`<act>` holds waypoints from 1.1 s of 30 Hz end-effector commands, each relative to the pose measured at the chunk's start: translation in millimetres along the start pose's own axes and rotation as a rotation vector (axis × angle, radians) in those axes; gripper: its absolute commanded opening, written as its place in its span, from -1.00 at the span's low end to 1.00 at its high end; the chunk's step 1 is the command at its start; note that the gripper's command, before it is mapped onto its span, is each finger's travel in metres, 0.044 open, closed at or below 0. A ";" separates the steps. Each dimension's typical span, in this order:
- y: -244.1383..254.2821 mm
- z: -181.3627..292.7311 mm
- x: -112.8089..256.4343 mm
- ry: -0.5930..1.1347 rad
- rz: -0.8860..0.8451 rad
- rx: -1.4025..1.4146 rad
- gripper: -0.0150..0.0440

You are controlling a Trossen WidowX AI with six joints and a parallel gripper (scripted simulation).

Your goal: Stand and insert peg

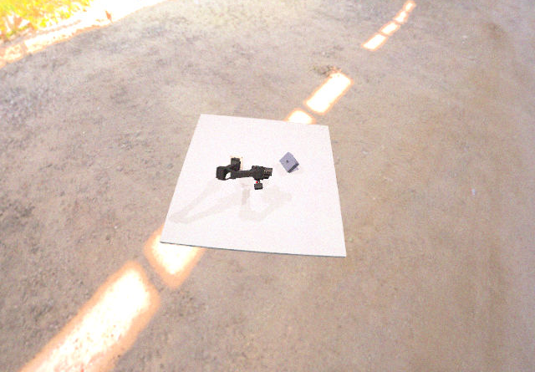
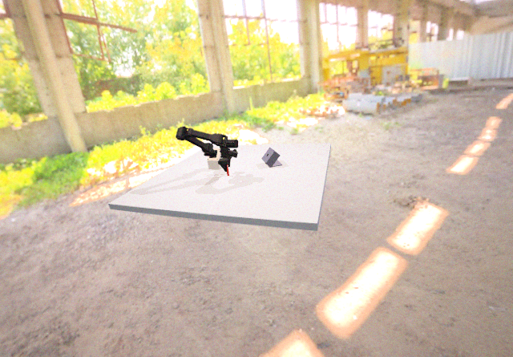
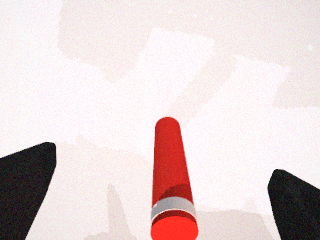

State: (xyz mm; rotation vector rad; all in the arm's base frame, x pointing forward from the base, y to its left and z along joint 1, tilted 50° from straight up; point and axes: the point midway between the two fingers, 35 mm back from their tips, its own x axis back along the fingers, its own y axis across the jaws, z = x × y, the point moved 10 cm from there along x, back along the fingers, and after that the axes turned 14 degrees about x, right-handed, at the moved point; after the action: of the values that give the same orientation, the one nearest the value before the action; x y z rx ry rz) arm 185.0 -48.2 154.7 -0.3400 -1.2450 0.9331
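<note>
The red peg (image 3: 171, 183) stands upright on the white table on its plain end, with the white band near its top. It also shows in the exterior view (image 2: 227, 171) as a thin red stick under the arm. My gripper (image 3: 167, 169) is open wide, pointing down, with the peg between its two dark fingers and touching neither. In the top view the gripper (image 1: 257, 184) hangs below the arm's wrist. The grey sloped panel (image 1: 288, 161) with one hole stands to the right of the arm; it also shows in the exterior view (image 2: 270, 156).
The arm's base (image 1: 236, 160) sits near the middle of the white table top (image 1: 259, 191). The table's edges lie well away from the peg. Gravel ground surrounds the table.
</note>
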 end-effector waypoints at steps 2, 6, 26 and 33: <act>0.2 2.1 -8.5 0.006 0.008 0.003 1.00; -0.1 1.2 -7.3 0.003 0.003 0.000 0.91; -0.1 1.2 -7.3 0.003 0.003 0.000 -0.47; 0.1 -0.6 2.0 -0.001 -0.002 0.000 -0.49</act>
State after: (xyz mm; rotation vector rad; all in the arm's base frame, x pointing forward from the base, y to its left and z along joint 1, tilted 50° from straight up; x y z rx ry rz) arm 184.0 -50.7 152.9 -0.3398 -1.2408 0.9358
